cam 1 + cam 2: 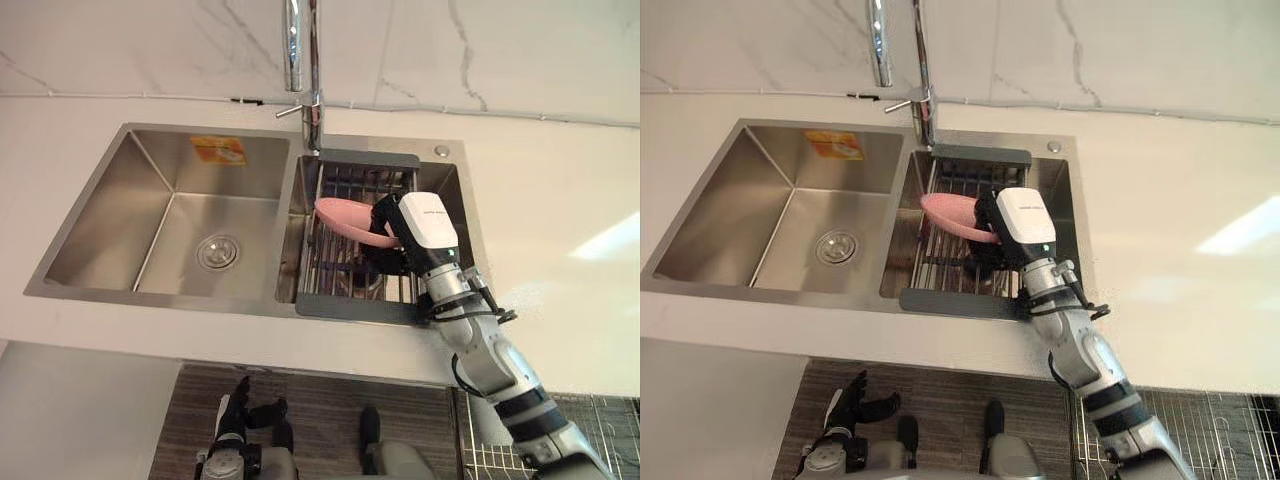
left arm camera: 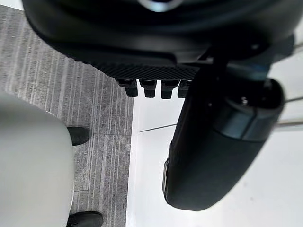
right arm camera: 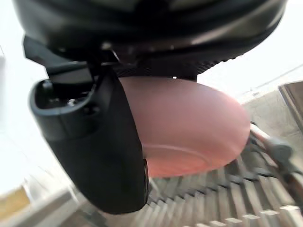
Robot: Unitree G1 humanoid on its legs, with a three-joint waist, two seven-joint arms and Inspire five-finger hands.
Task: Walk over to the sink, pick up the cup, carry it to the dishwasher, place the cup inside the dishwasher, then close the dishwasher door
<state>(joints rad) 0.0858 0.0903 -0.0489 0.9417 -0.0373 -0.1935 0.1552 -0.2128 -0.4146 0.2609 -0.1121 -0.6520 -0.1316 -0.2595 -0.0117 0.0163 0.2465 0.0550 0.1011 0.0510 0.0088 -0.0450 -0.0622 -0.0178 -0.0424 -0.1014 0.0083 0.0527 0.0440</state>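
A pink cup lies tilted on its side over the dark wire rack in the sink's right basin. My right hand reaches in from the right and is shut on the cup. In the right wrist view the thumb wraps over the cup's side, with the rack bars just beneath it. I cannot tell whether the cup still touches the rack. My left hand hangs low in front of the counter, fingers relaxed and holding nothing.
The steel sink's left basin holds just its drain. A tall chrome faucet rises behind the divider. White countertop surrounds the sink. Below the counter at the lower right shows a wire basket.
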